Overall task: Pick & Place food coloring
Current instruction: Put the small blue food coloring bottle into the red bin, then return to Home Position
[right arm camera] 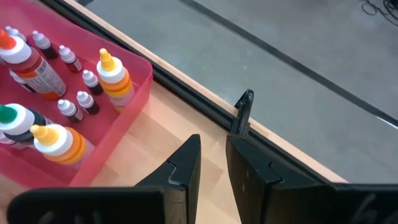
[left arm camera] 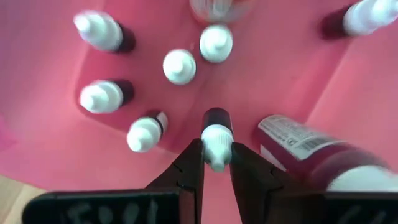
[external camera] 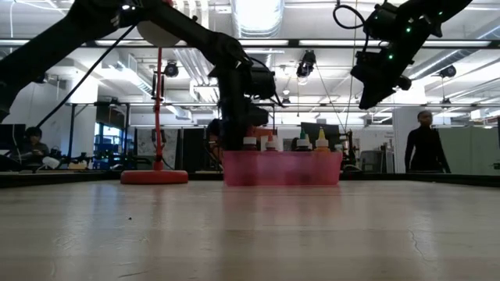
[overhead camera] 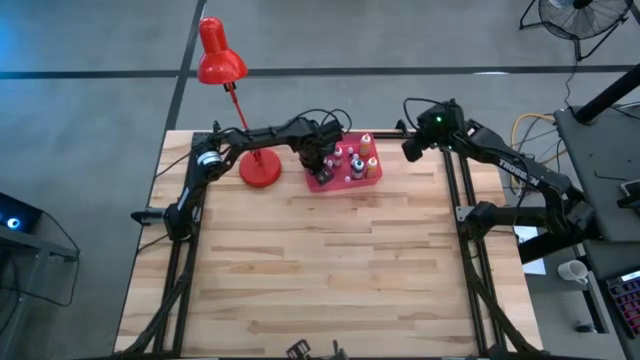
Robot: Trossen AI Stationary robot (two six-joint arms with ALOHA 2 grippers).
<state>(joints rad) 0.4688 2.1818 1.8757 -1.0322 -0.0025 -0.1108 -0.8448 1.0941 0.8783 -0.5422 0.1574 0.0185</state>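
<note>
Food coloring bottles standing upright inside pink rectangular tray, set on far part of wooden table, just beside round base of red desk lamp

Left gripper lowered into tray at the end nearest the lamp, jaws narrow and pinched on white pointed cap of one small dark dropper bottle, that bottle standing on tray floor among its neighbours

Close around that bottle within tray: five more small white-capped bottles, a sixth farther off by tray wall, and a larger labelled bottle with reddish contents just beside one left finger

Seen past right fingers: orange bottles with yellow tips, one green-capped bottle, one larger red-tipped labelled bottle and several tiny dark ones, all upright in tray

Right gripper held in the air off the tray end away from the lamp, over far table edge, clear of tray; jaws narrow, only a slim gap between, holding nothing

From table level: caps poking up above translucent tray wall, left arm coming down behind tray end nearest lamp base, right arm high above the other end

Person in dark clothing standing in room beyond table, well apart from tray
</note>
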